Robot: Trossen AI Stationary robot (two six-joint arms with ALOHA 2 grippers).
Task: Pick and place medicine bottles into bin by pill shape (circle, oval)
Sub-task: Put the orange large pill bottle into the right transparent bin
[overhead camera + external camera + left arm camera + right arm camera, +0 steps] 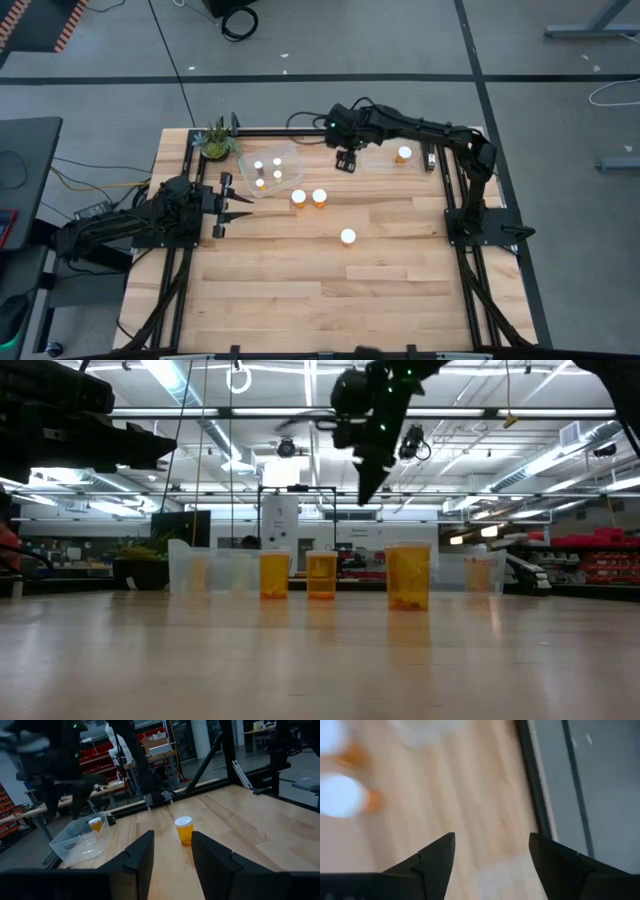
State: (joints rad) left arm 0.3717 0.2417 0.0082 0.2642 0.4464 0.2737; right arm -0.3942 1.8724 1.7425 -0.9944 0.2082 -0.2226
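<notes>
Medicine bottles (320,198) loose mid-table, three awaiting sorting; others already binned toward far edge. Right gripper (346,161) raised between bins, fingers wide, empty. Left gripper (232,205) parked near left edge, fingers apart.

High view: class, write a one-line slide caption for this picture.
Three orange medicine bottles stand loose on the table; the open right end effector hangs between two clear bins.
</notes>
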